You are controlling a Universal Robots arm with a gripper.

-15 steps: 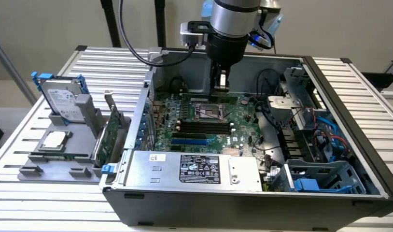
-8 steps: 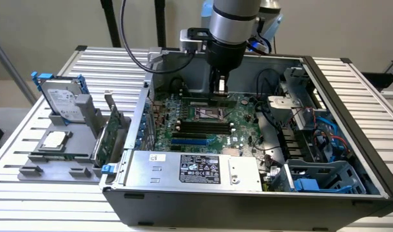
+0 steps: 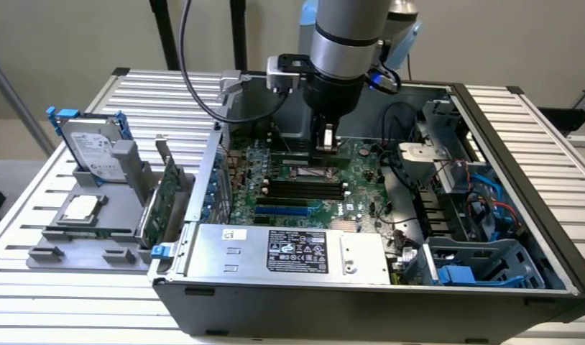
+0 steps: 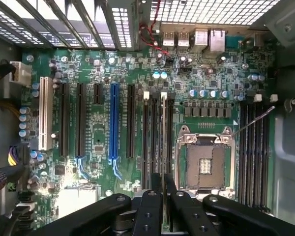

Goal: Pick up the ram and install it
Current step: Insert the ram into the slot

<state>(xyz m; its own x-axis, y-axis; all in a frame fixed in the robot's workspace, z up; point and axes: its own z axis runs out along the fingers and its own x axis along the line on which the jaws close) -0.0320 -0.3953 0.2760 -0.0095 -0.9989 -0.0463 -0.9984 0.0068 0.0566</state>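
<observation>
Hanging over the open PC case [image 3: 522, 187], the arm has its gripper [image 3: 325, 142] down near the middle of the motherboard [image 3: 302, 180], center of the exterior view. Fingers look clamped on the ram [image 4: 163, 147]: in the wrist view it's seen edge-on, a thin pale strip running from between the black fingers [image 4: 152, 206] up along the bank of long black memory slots [image 4: 148, 142] just beside the CPU socket [image 4: 205, 160]. Can't honestly tell if the stick is seated in a slot or hovering just above it.

Rest of the scene in the exterior view: power supply [image 3: 287, 251] with its label across the lower middle, blue drive cage [image 3: 484, 266] at lower right, and over at the left a grey parts tray [image 3: 91, 230] holding a hard drive [image 3: 91, 147] standing up and a green expansion card [image 3: 158, 201] on edge. The blue slot [image 4: 113, 123] sits left of center in the wrist view.
</observation>
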